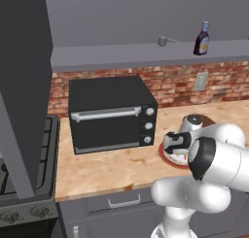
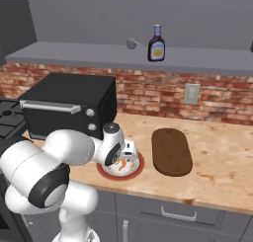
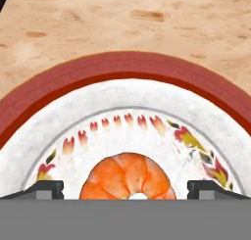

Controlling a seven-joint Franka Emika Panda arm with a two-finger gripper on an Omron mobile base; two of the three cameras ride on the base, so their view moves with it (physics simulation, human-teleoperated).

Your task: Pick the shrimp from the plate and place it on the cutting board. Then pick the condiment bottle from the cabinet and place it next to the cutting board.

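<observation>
Left base: claw (image 1: 181, 152) low over plate (image 1: 168, 160) on tabletop (image 1: 112, 169); arm blocks contact pt.
Right base: shrimp (image 2: 120, 164) just under claw; cutting board (image 2: 171, 151) well to its side.
Hand: fingertips (image 3: 44, 189) apart, shrimp between; arch points away from claw, long axis runs tip-to-tip.
Risk: prob. slips out if jaws close along curl.

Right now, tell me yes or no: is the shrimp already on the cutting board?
No, the shrimp lies on the plate, and the cutting board beside the plate is bare.
</observation>
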